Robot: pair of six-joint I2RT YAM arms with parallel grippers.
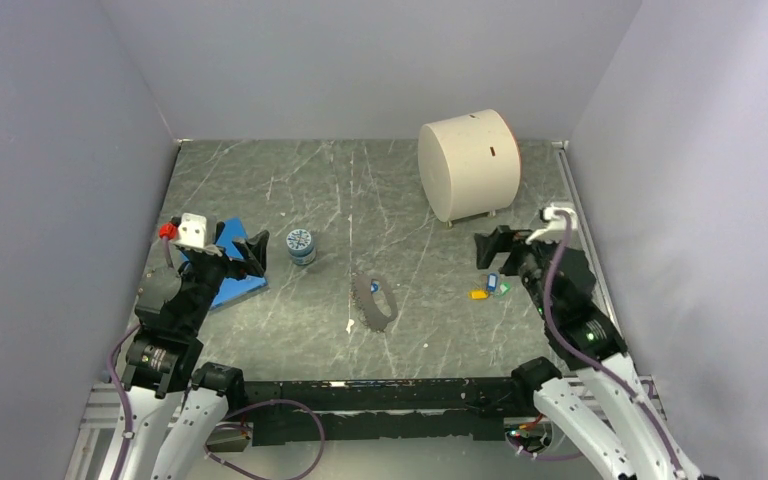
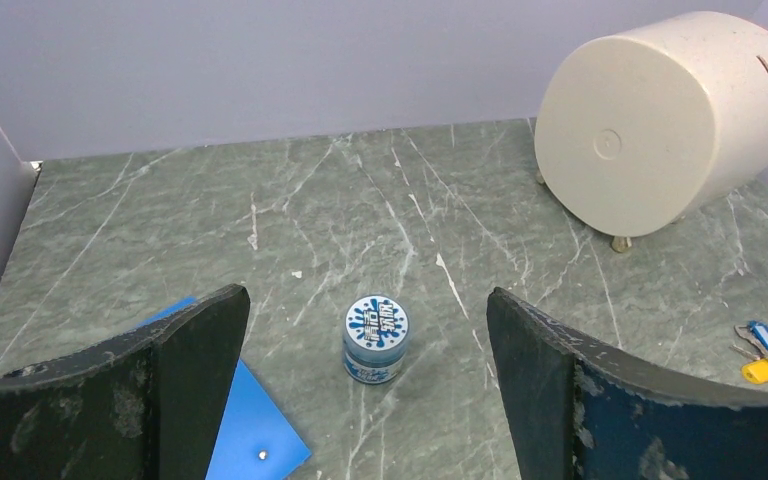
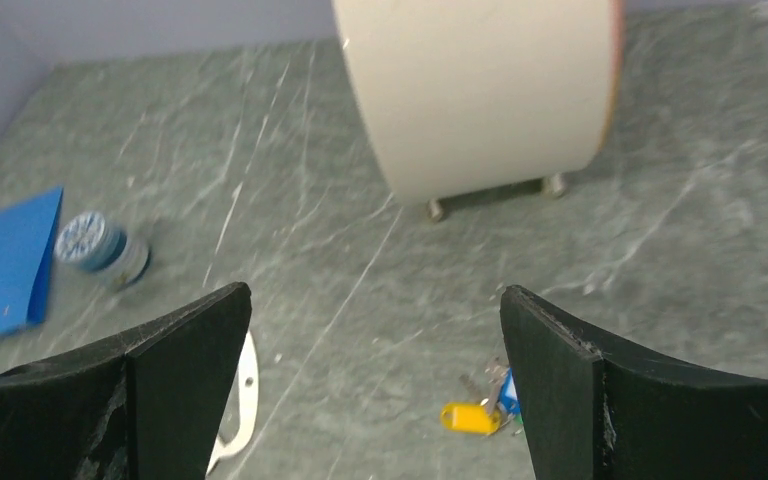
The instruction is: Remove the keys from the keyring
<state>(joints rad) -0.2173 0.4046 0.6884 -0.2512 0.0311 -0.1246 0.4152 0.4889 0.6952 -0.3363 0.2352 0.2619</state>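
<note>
The keyring [image 1: 373, 301], a dark grey oval loop, lies mid-table; a small blue bit shows at its inner edge. In the right wrist view only its pale edge [image 3: 243, 392] shows beside my left finger. The keys [image 1: 491, 288], with yellow, blue and green heads, lie bunched on the table right of the loop and apart from it. They also show in the right wrist view [image 3: 477, 413] and the left wrist view [image 2: 765, 352]. My right gripper [image 1: 493, 247] [image 3: 375, 295] is open and empty, just behind the keys. My left gripper [image 1: 247, 246] [image 2: 365, 295] is open and empty at the far left.
A small round blue-patterned jar [image 1: 301, 245] [image 2: 375, 338] stands ahead of the left gripper. A flat blue pad [image 1: 236, 287] lies under the left arm. A big cream cylinder [image 1: 468, 163] on short feet stands at the back right. A tiny white scrap [image 1: 350, 325] lies near the loop.
</note>
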